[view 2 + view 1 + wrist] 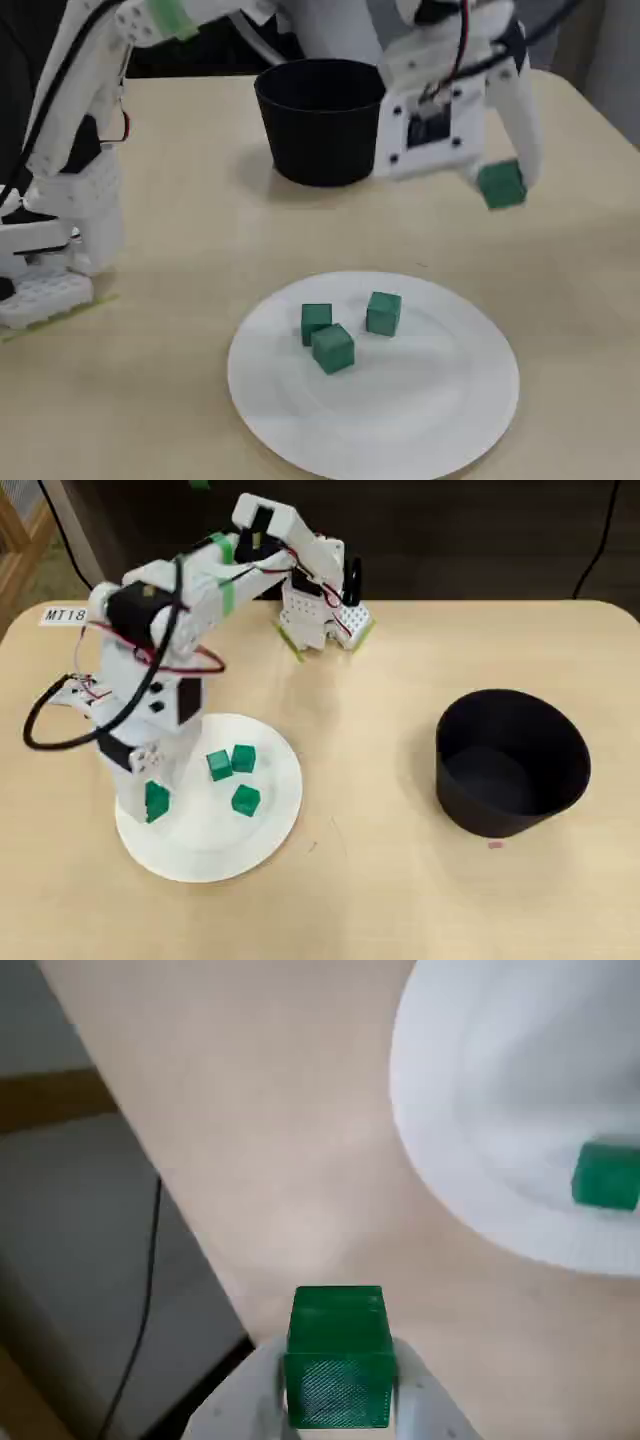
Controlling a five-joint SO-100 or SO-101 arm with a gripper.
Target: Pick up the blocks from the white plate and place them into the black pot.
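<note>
My gripper (500, 187) is shut on one green block (501, 185) and holds it in the air, off the white plate (400, 430). In the wrist view that block (338, 1370) sits between the two white fingers over bare table, beside the plate (480, 1090). The overhead view shows the gripper (155, 798) at the left rim of the plate (200, 850). Three more blocks lie on the plate (219, 765) (243, 758) (246, 800), close together. The black pot (512, 760) stands far to the right in the overhead view, and nothing shows inside it.
The arm's base (320, 620) is clamped at the table's far edge in the overhead view. A black cable loop (40, 735) hangs at the left, near a label (65, 614). In the fixed view the pot (320, 115) stands behind the plate.
</note>
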